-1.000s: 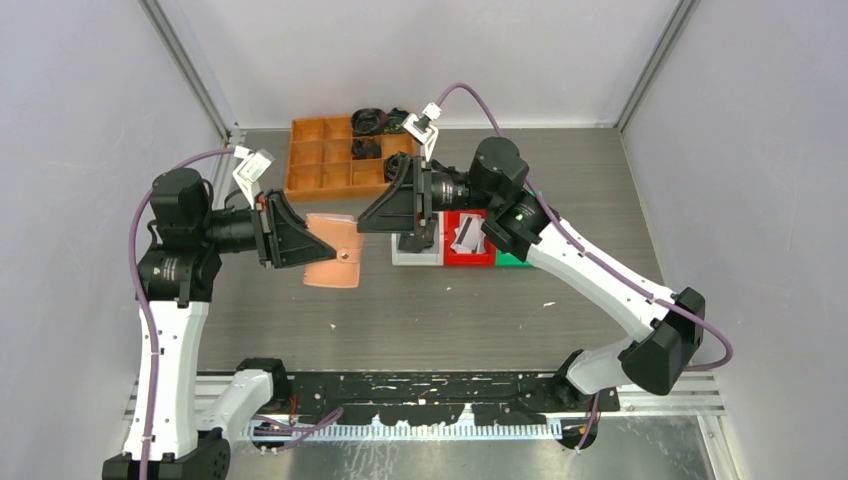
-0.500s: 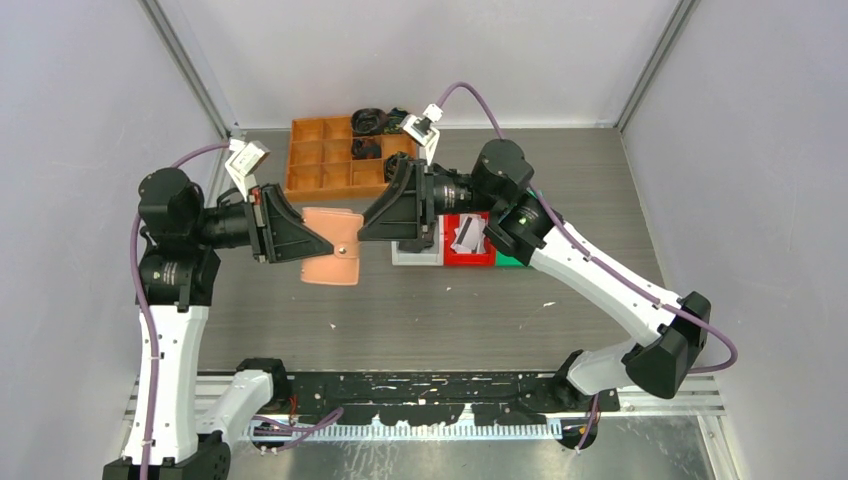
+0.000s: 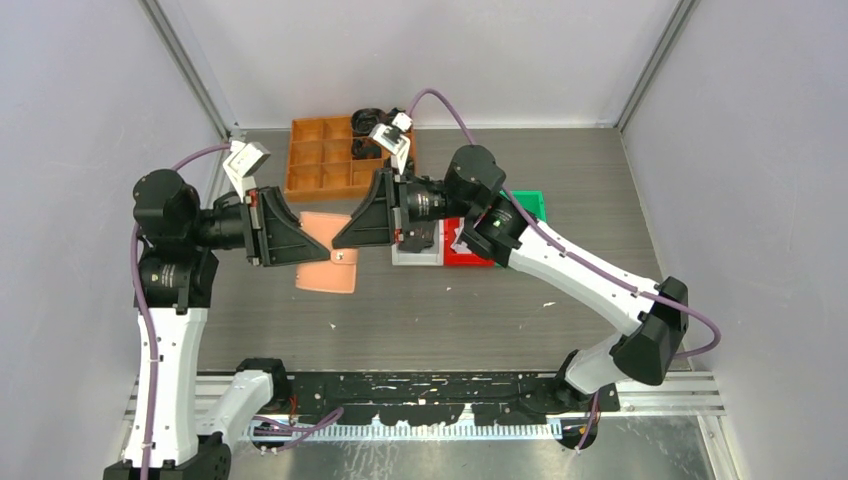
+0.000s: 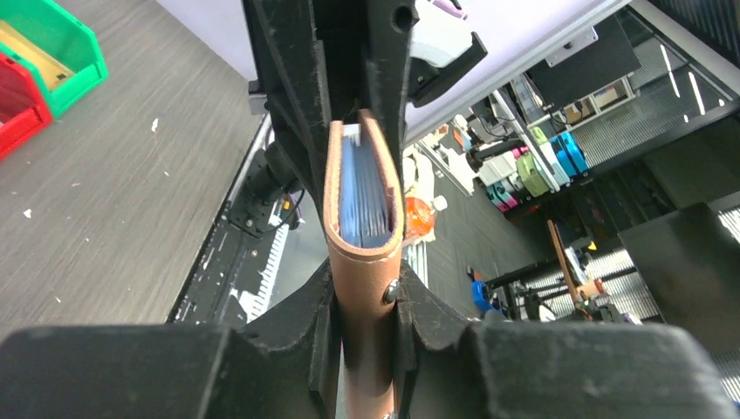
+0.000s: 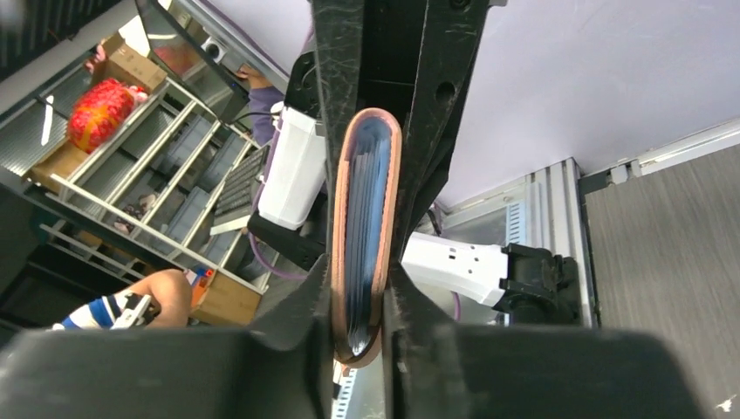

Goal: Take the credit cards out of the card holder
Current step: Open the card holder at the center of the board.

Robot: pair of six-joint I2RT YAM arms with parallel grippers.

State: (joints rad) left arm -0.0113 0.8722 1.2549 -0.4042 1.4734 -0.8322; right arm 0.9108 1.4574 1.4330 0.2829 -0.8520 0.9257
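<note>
**Overhead view:** the left pincer [image 3: 312,246] is clenched on the salmon card holder [image 3: 330,272] and holds it off the surface [image 3: 420,310]. The right pincer [image 3: 343,240] grips the holder's opposite end, tip to tip.

**Wrist views only:** the folded holder is seen edge-on, with blue pockets [image 4: 362,192] packed inside. Credit cards cannot be told apart from the pockets. A red bin [image 3: 470,258] lies at the left edge of the left wrist view.

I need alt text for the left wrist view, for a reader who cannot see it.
The left gripper clamps the salmon-pink card holder edge-on, its blue inner pockets showing; the right gripper grips its far end. At left lies the grey table with a red bin and a green bin.
</note>
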